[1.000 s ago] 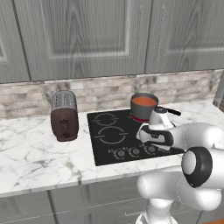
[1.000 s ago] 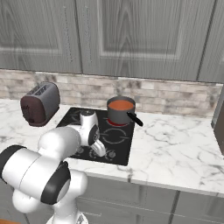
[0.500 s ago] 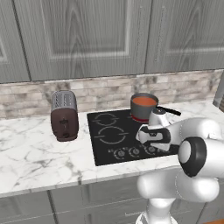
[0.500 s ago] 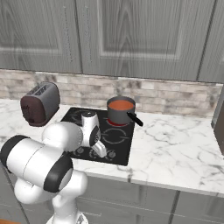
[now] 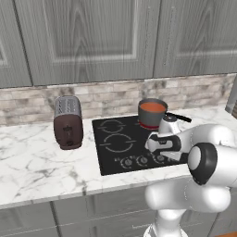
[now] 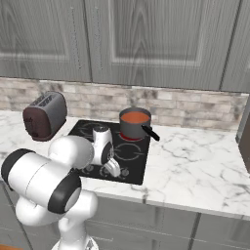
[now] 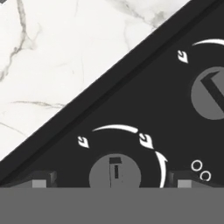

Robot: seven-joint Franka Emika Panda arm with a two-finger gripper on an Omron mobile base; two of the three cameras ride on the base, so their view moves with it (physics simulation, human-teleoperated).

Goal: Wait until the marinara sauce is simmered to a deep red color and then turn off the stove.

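Marinara sauce (image 5: 152, 107) sits in a small grey saucepan (image 6: 135, 126) with a black handle, on the rear right burner of the stove (image 5: 113, 147), a black glass cooktop set into the marble counter (image 5: 37, 166) below the grey cabinets. The sauce surface reads as orange-red rather than a really deep red, so as far as I can judge the waiting part may not be finished, though the colour is hard to grade at this size. A red glow under the pan suggests that burner is on. The gripper (image 7: 113, 181) hangs low over the front edge of the stove with its jaws spread wide and nothing between them; in the hand view one round knob (image 7: 115, 173) lies directly between the two dark finger tips, with a second knob (image 7: 210, 92) off to one side. So the reach to the controls looks done, while closing on the knob and turning it off is not yet done. A brown toaster (image 5: 67, 122) stands on the counter to the left, well apart from the stove.
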